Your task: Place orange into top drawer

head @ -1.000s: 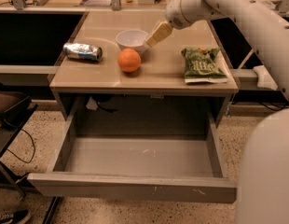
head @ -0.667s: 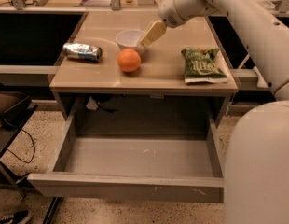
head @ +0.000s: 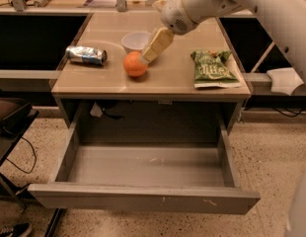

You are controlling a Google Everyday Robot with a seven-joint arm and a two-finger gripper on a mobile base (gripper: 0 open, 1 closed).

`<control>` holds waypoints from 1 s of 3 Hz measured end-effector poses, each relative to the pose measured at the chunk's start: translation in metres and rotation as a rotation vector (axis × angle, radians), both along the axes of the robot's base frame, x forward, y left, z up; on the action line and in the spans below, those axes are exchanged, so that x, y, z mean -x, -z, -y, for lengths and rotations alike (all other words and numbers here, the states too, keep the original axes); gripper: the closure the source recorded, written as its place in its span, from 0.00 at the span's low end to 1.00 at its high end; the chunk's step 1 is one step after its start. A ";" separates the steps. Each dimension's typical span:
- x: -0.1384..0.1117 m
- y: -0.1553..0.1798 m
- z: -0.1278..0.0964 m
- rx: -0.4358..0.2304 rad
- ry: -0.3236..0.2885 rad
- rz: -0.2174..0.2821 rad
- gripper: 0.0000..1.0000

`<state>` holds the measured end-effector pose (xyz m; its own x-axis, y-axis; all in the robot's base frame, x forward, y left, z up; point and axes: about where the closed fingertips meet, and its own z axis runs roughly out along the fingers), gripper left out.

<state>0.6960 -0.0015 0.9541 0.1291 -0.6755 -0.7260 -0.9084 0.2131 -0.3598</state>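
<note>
The orange (head: 133, 65) sits on the beige tabletop (head: 168, 78), just in front of the white bowl (head: 135, 40). My gripper (head: 145, 58) reaches down from the upper right, and its tip is at the orange's upper right side. The top drawer (head: 148, 168) is pulled wide open below the table. Its plain grey inside holds nothing, and its scuffed front panel (head: 143, 199) faces me.
A crushed silver can (head: 86, 55) lies at the table's left. A green snack bag (head: 212, 68) lies at the right. My white arm (head: 251, 4) crosses the upper right. A dark stand (head: 10, 122) and cables are on the floor at the left.
My gripper has moved left and down from beside the white bowl to the orange. The orange, bowl, can and bag stay where they were, and the drawer stays open.
</note>
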 end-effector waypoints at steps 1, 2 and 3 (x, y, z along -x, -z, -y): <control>0.029 0.017 -0.028 -0.023 -0.068 -0.007 0.00; 0.032 0.023 -0.034 -0.023 -0.079 -0.015 0.00; 0.031 0.047 -0.042 -0.025 -0.082 -0.042 0.00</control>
